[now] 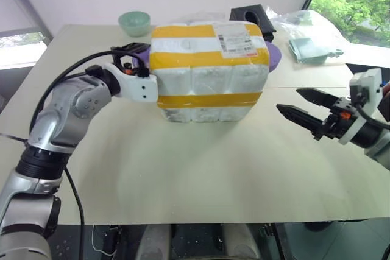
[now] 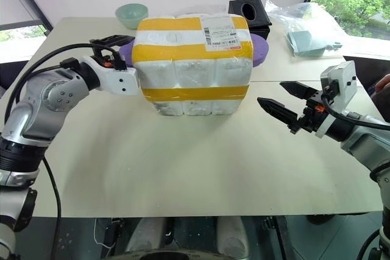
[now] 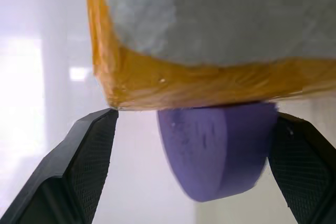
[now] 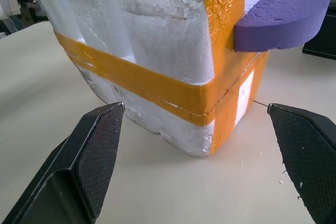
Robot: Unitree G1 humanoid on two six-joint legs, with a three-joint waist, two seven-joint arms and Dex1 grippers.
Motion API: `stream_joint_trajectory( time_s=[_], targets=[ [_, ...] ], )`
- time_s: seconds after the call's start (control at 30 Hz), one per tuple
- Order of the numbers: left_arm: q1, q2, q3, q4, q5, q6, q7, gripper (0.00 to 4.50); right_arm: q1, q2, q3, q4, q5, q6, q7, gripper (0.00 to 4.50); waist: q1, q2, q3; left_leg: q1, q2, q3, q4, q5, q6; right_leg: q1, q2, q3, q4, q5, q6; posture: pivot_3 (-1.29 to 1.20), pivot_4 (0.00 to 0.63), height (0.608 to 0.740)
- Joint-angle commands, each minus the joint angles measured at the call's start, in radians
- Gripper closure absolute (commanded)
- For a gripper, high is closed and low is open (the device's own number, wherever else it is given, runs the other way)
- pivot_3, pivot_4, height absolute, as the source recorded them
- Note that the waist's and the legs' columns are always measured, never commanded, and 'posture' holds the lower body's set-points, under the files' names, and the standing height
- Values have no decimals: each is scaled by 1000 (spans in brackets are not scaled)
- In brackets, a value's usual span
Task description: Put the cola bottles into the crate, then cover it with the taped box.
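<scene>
Nearest, on the bare worktop [image 1: 201, 175], the right claw [image 1: 304, 109] hovers with its two black fingers spread wide and nothing between them, aimed at the box's right end but apart from it.

Further in, the box [image 1: 210, 71] (white foam, broad yellow bands, a shipping label on top) stands at the middle of the worktop. Purple foam handles jut from both ends: the right handle [image 4: 281, 17] sticks out high on that end, well above the worktop.

At the box's left end, the left claw [image 3: 189, 166] reaches level along the side, fingers parted, straddling the left handle [image 3: 215, 150]. One finger [image 3: 294, 166] lies right at the handle's edge, though whether it touches cannot be told; the other stands clear of it, so the claw is released rather than clenched.

Beyond the box, a pale green bowl [image 1: 134, 22] sits at the far left, a black tissue box [image 1: 251, 16] behind the right corner, and clear plastic bags [image 1: 308, 35] with teal items at the far right.
</scene>
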Motion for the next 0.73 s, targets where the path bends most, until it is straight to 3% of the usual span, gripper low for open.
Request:
stream_joint_trajectory(
  time_s=[0.03,0.13,0.23,0.4,0.5,0.73],
  targets=[
    [33,34,103,-22,-239,13,-135,48,2,0,-36,-17,7,-14,4,0,0,0,0,0,0,0,0,0,0,0,0,0,0,0,0,0,150,739],
    [97,77,172,-21,-488,62,-329,48,10,-5,-33,-15,-1,-17,14,0,-3,0,0,0,0,0,0,0,0,0,0,0,0,-1,-1,0,150,739],
    [138,123,244,-9,-700,239,-480,48,12,-8,-33,-9,-5,-17,20,0,-1,1,0,0,0,0,0,0,0,0,0,0,0,-2,-4,0,150,739],
    [30,194,365,96,-1090,750,-618,48,13,-23,-40,4,-11,-12,41,0,3,1,0,0,0,0,0,0,0,0,0,0,0,-2,-4,0,150,739],
    [-85,217,363,253,-1143,900,-659,48,18,-42,-49,17,-11,-7,74,0,0,1,0,0,0,-2,1,0,0,1,0,-2,0,-2,-4,0,150,739],
    [-163,201,274,349,-1052,830,-738,48,31,-92,-62,44,-10,3,164,0,-4,2,0,1,0,-1,-1,0,1,0,1,-1,0,-3,-3,0,150,739]
  ],
)
